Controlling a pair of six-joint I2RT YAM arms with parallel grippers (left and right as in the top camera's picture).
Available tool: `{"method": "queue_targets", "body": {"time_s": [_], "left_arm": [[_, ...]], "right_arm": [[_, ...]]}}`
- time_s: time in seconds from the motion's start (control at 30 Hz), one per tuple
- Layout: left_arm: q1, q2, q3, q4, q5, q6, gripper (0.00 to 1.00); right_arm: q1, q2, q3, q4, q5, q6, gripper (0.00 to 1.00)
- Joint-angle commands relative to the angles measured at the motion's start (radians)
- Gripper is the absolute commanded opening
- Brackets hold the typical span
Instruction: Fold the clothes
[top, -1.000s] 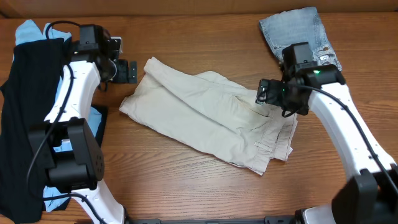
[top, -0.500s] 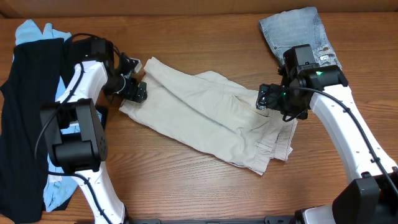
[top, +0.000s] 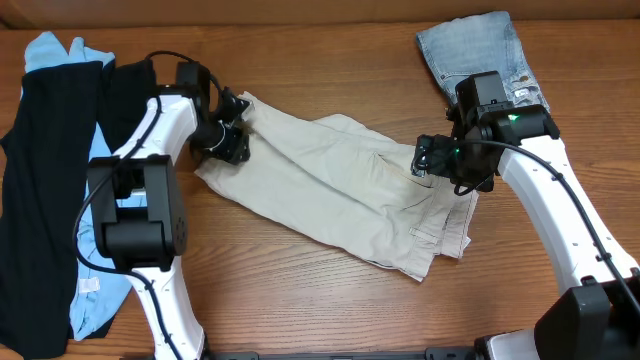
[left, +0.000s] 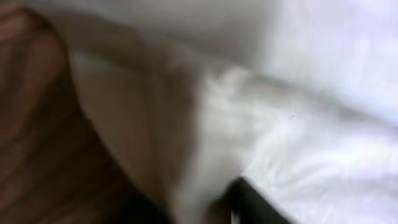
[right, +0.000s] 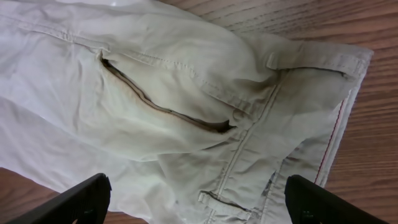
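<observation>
Khaki trousers (top: 340, 190): left pincer (top: 232, 125) at leg hem, grip unreadable; right pincer (right: 198, 205) spread above waistband; I should pinch both layers.

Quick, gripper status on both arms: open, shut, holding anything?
Left gripper: at the beige pants hem, wrist view too blurred; cannot tell.
Right gripper: open, over the beige pants, holding nothing.
</observation>
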Motion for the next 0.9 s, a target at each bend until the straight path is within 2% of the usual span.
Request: {"method": "queue_targets", "body": {"time_s": [0.0,0.07,0.17,0.3,0.53,0.83,0.87], "left_arm": [[0.003,0.07,-0.01,-0.015,-0.11,-0.159,0.15],[0.021,0.07,-0.01,-0.015,-0.163,-0.238,0.04],[0.068,0.07,-0.01,-0.035,-0.201,-0.375,0.04],[0.153,0.07,-0.01,-0.087,-0.165,-0.521,0.04],[0.245,0.07,-0.01,-0.186,-0.119,-0.552,0.04],[0.238,0.07,-0.01,-0.197,-0.081,-0.552,0.04],[0.235,0.07,-0.01,-0.197,-0.081,-0.552,0.04]], "right_arm": [[-0.001,-0.009,0.018,0.012,-0.003,0.003,0.91],[-0.001,-0.008,0.018,0.019,0.001,0.028,0.9],[-0.001,0.0,0.014,0.03,0.014,0.08,0.87],[-0.002,0.03,-0.017,0.067,0.018,0.129,0.84],[-0.002,0.151,-0.035,0.068,0.015,0.126,0.83],[-0.003,0.255,-0.083,0.172,-0.113,0.038,0.84],[-0.006,0.261,-0.1,0.193,-0.113,0.043,0.87]]}}
